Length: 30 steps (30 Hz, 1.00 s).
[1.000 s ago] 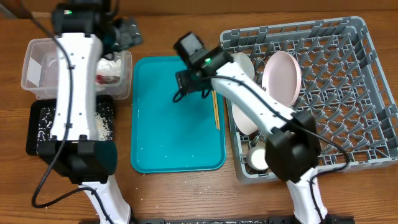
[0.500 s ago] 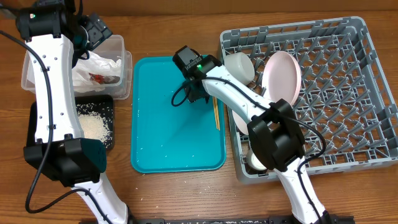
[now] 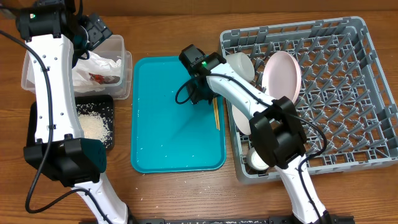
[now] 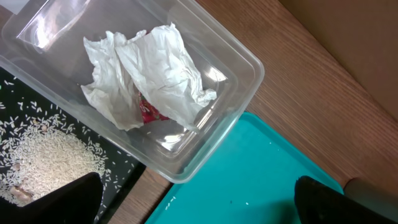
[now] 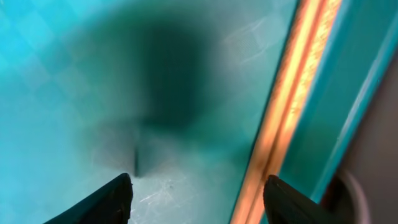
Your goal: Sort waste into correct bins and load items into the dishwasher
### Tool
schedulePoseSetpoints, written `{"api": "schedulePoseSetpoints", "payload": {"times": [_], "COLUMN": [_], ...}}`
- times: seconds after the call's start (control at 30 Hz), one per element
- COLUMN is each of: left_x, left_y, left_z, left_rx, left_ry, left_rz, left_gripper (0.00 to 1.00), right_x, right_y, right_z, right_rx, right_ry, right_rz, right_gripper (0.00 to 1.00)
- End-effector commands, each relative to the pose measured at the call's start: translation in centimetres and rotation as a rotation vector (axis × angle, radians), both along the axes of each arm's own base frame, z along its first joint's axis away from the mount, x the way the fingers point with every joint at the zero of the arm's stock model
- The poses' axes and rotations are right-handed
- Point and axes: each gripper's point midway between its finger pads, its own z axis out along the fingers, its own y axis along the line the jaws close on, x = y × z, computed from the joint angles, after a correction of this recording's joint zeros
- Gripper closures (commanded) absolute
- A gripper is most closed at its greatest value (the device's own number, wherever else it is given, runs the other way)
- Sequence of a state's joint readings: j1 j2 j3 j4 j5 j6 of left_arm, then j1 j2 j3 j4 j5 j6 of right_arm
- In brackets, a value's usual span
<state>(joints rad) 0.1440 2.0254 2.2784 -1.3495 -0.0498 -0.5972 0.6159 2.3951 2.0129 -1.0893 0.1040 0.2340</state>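
Two grippers are in view, both with fingers apart and neither holding anything. The left gripper (image 4: 198,200) stands wide open above a corner of the clear tub (image 4: 247,60). The crumpled napkin (image 4: 155,65) lies inside the tub just ahead of the fingertips, with a red food scrap (image 4: 148,112) tucked under one fold. Beside one finger (image 4: 78,198) is the black tray (image 4: 115,163), with loose rice (image 4: 43,152) heaped in it. By the other finger (image 4: 323,199) lies the teal tray (image 4: 261,174).

The right gripper (image 5: 196,190) hangs low over the teal tray, fingers partly open with nothing pinched. The chopsticks (image 5: 283,118) lie flat on the tray, running forward out of the gap, close to one finger (image 5: 292,202) and well clear of the other. The blur hides whether that finger touches them. Beyond the chopsticks from these fingers stands the grey dish rack (image 3: 348,37), holding a pink plate (image 3: 283,78), a white bowl (image 3: 238,64) and a small cup (image 3: 255,159)
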Motion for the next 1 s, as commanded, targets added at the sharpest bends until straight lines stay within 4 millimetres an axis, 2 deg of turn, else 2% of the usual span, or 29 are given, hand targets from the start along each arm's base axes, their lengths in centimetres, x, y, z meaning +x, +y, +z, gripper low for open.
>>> {"api": "schedulePoseSetpoints", "payload": {"times": [0.0, 0.07, 0.17, 0.27, 0.3, 0.33, 0.47, 0.57, 0.67, 0.73, 0.77, 0.8, 0.83, 0.87, 0.9, 0.97], "left_x": [0.1, 0.1, 0.1, 0.1, 0.1, 0.1, 0.1, 0.1, 0.1, 0.1, 0.2, 0.2, 0.2, 0.2, 0.2, 0.2], "left_y": [0.2, 0.2, 0.2, 0.2, 0.2, 0.2, 0.2, 0.3, 0.3, 0.0, -0.1, -0.1, -0.1, -0.1, -0.1, -0.1], "left_z": [0.5, 0.5, 0.5, 0.5, 0.5, 0.5, 0.5, 0.5, 0.5, 0.5, 0.5, 0.5, 0.5, 0.5, 0.5, 0.5], "left_rx": [0.007, 0.008, 0.008, 0.008, 0.007, 0.008, 0.008, 0.008, 0.008, 0.008, 0.008, 0.008, 0.008, 0.008, 0.008, 0.008], "left_ry": [-0.014, -0.014, -0.014, -0.014, -0.014, -0.014, -0.014, -0.014, -0.014, -0.014, -0.014, -0.014, -0.014, -0.014, -0.014, -0.014], "left_rz": [0.016, 0.016, 0.016, 0.016, 0.016, 0.016, 0.016, 0.017, 0.017, 0.011, 0.009, 0.009, 0.009, 0.009, 0.009, 0.009], "left_gripper": [0.0, 0.0, 0.0, 0.0, 0.0, 0.0, 0.0, 0.0, 0.0, 0.0, 0.0, 0.0, 0.0, 0.0, 0.0, 0.0], "right_x": [-1.2, -1.9, -2.1, -2.2, -2.3, -2.4, -2.5, -2.0, -1.2, -0.6, -0.5, -0.5, -0.3, -0.3, -0.1, 0.7], "right_y": [0.3, 0.2, -0.1, -0.2, -0.2, -0.4, -0.6, 0.2, 1.8, 3.1, 3.4, 3.4, 2.8, 2.4, 0.5, -1.8], "right_z": [-2.3, -3.4, -3.6, -3.6, -3.6, -3.6, -2.6, 0.6, 6.6, 13.0, 15.3, 18.9, 20.7, 21.5, 23.0, 24.2], "right_rx": [0.018, 0.014, 0.0, -0.006, -0.008, -0.018, -0.044, -0.028, 0.027, 0.109, 0.146, 0.196, 0.218, 0.223, 0.212, 0.216], "right_ry": [0.086, 0.126, 0.138, 0.141, 0.144, 0.147, 0.149, 0.126, 0.046, -0.06, -0.094, -0.152, -0.178, -0.19, -0.213, -0.233], "right_rz": [0.016, 0.033, 0.032, 0.032, 0.032, 0.031, 0.034, 0.043, 0.062, 0.072, 0.074, 0.046, 0.018, 0.007, -0.047, -0.105], "right_gripper": [0.33, 0.33, 0.34, 0.79, 0.9, 0.96, 0.96, 0.96, 0.96, 0.96, 0.96, 0.96, 0.96, 0.96, 0.96, 0.96]}}
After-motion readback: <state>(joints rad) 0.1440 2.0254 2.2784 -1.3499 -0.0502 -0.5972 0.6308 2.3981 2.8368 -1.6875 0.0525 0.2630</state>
